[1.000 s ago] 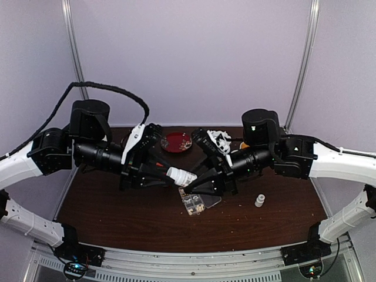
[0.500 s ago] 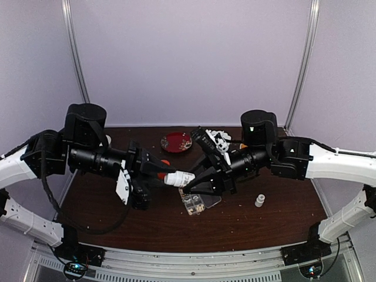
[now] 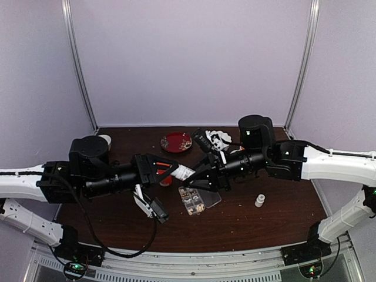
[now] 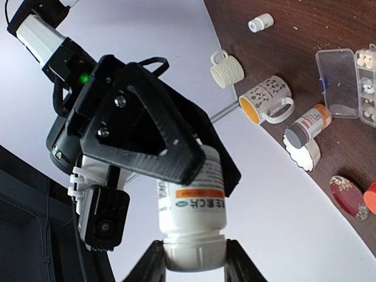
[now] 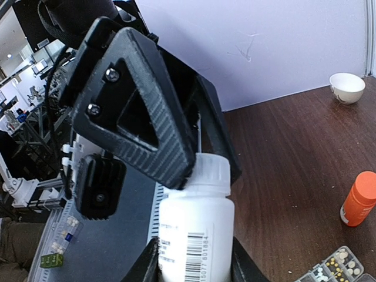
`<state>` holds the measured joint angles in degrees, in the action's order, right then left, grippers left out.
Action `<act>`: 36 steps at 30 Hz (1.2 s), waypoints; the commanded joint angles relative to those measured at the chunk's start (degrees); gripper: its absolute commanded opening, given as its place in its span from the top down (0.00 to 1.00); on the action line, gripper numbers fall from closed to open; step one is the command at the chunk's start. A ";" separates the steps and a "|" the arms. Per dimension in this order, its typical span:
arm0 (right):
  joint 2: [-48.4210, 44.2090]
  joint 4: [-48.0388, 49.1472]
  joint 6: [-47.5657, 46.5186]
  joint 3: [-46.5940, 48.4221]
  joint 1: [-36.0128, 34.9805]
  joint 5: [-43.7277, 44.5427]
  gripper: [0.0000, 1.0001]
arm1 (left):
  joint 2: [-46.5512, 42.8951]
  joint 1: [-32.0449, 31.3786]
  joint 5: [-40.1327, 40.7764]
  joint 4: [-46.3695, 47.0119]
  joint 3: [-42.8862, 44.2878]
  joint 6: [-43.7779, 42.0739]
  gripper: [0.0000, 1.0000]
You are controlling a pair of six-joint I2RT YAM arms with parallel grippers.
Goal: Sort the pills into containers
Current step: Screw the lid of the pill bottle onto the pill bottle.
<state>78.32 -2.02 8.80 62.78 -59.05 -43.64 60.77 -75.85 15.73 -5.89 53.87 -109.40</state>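
Observation:
A white pill bottle (image 3: 184, 172) hangs above the table, between both grippers. My left gripper (image 4: 195, 258) is opening around the bottle's ribbed white cap (image 4: 194, 254). My right gripper (image 5: 194, 258) is shut on the bottle's body (image 5: 197, 235), beside the barcode. In the top view the left gripper (image 3: 171, 170) and right gripper (image 3: 198, 176) meet nose to nose over the table's middle. Just below them lies the clear pill box (image 3: 192, 200) with its lid (image 4: 338, 82) open. Pale pills (image 4: 367, 59) lie in its containers (image 5: 335, 263).
An orange-red bottle (image 5: 358, 198) stands near the left gripper. At the back are a red plate (image 3: 176, 141), two mugs (image 4: 267, 100), a grey-capped bottle (image 4: 306, 124) and a white bowl (image 5: 346, 87). A small white bottle (image 3: 259, 201) stands to the right.
The left arm has dropped lower and its wrist has turned over about the cap, the white camera mount going from top to bottom. The right arm and the bottle have barely moved.

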 commanded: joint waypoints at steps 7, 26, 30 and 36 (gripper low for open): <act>-6.17 -5.93 -7.64 0.85 -1.25 5.66 1.00 | -3.78 -0.04 -0.38 6.97 -2.13 24.09 0.24; -13.63 4.39 -26.16 -8.31 -6.36 31.15 1.00 | -3.54 7.00 -14.86 -18.34 19.32 130.70 0.02; -13.64 6.49 -29.86 -8.56 -8.46 36.56 1.00 | -3.38 12.89 -25.49 -17.87 17.99 143.57 0.02; -12.75 6.85 -33.46 -7.09 -10.45 39.85 1.00 | 0.09 15.81 -32.15 -22.27 19.79 154.76 0.06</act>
<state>65.91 2.39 -20.78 54.74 -68.31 -8.75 58.81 -61.36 -7.38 -25.85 72.51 32.34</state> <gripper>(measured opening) 0.319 0.931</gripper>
